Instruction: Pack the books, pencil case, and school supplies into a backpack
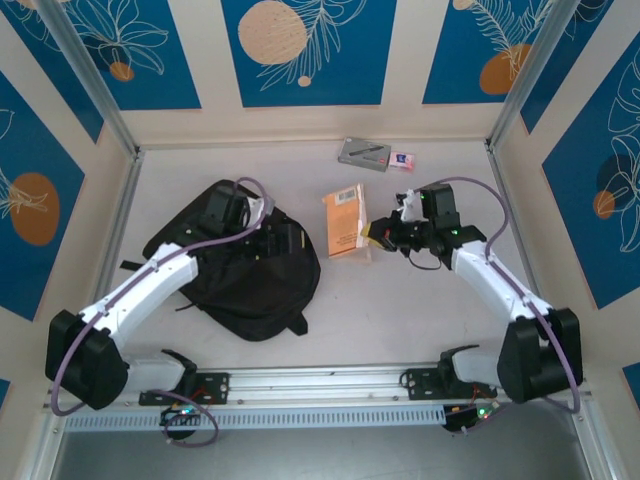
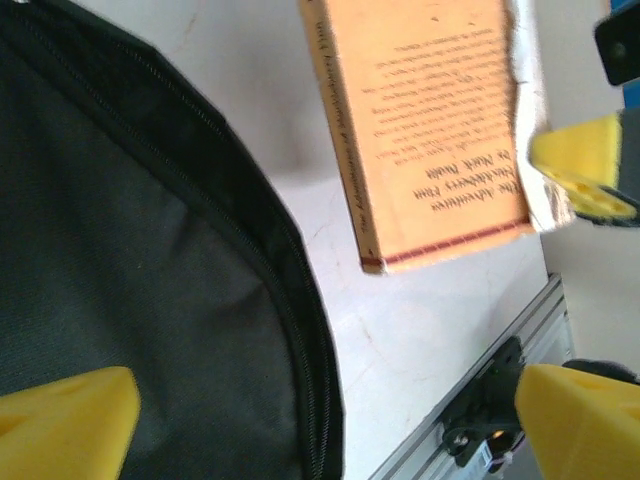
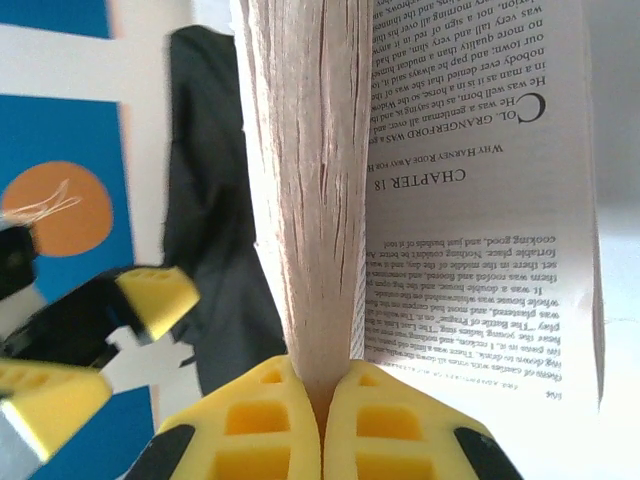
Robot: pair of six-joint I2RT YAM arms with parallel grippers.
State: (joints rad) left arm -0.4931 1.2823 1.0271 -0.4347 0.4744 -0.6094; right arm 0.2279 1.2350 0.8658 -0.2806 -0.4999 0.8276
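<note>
The black backpack point(image 1: 245, 275) lies flat on the table's left half and covers the left side of the left wrist view point(image 2: 130, 250). My left gripper point(image 1: 278, 238) hovers open over its right edge, yellow fingertips point(image 2: 70, 415) wide apart with nothing between them. An orange book point(image 1: 345, 222) is held just right of the backpack. My right gripper point(image 1: 380, 232) is shut on its page block point(image 3: 305, 180), and one loose printed page point(image 3: 480, 180) hangs open. The book's back cover point(image 2: 430, 130) faces the left wrist camera. The grey pencil case point(image 1: 364, 153) lies by the back wall with the small eraser block point(image 1: 402, 161) beside it.
A metal rail point(image 1: 320, 385) runs along the near table edge between the arm bases. Bare table point(image 1: 400, 310) lies between the backpack and the right arm. Metal frame posts stand at the back corners.
</note>
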